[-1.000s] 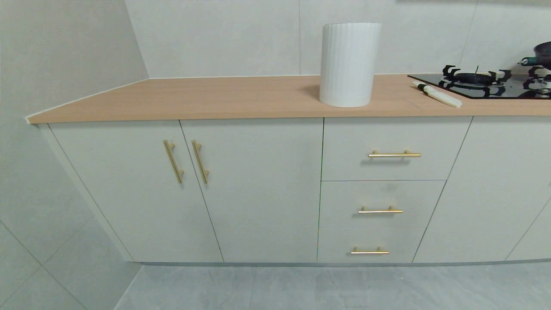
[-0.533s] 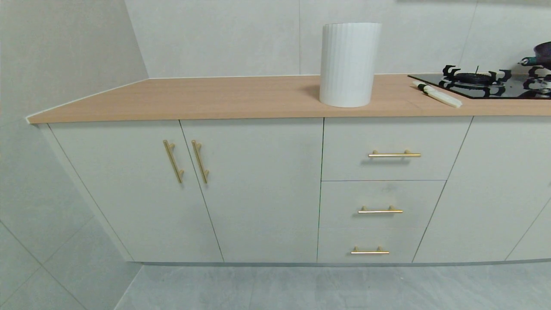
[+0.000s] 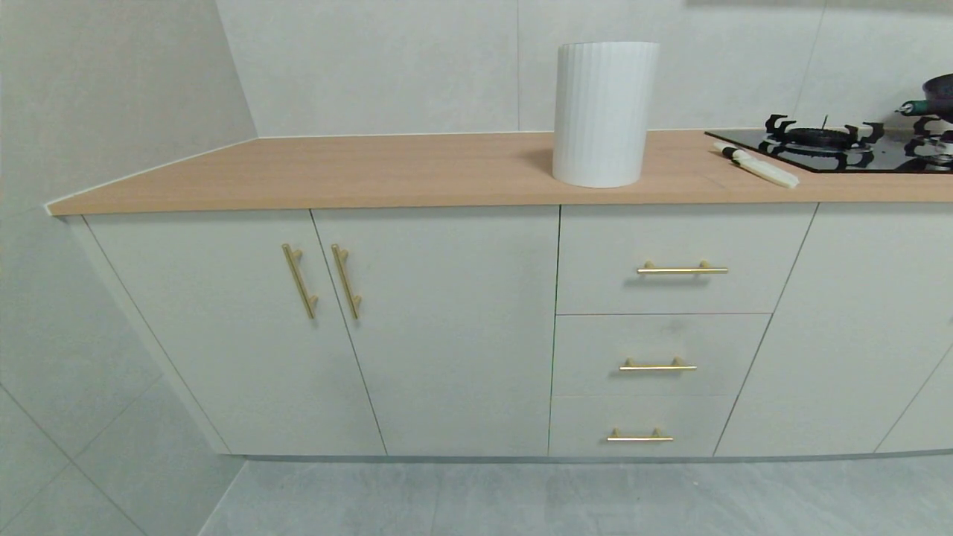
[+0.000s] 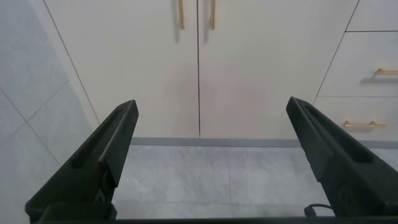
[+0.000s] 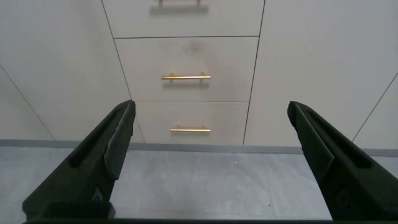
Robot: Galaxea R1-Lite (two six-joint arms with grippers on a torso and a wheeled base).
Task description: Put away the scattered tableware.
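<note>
A pale utensil with a dark band lies on the wooden countertop, just in front of the stove. Left of it stands a tall white ribbed container. My left gripper hangs low and open, facing the double cabinet doors and the floor. My right gripper is open too, low down in front of the stack of drawers. Neither holds anything.
A black gas stove with a dark pan sits at the counter's right end. Below are double doors with gold handles and three drawers. A tiled wall closes the left side; grey floor lies before the cabinets.
The whole head view has shifted down by a few pixels, so the camera moved slightly. Nothing on the counter has moved.
</note>
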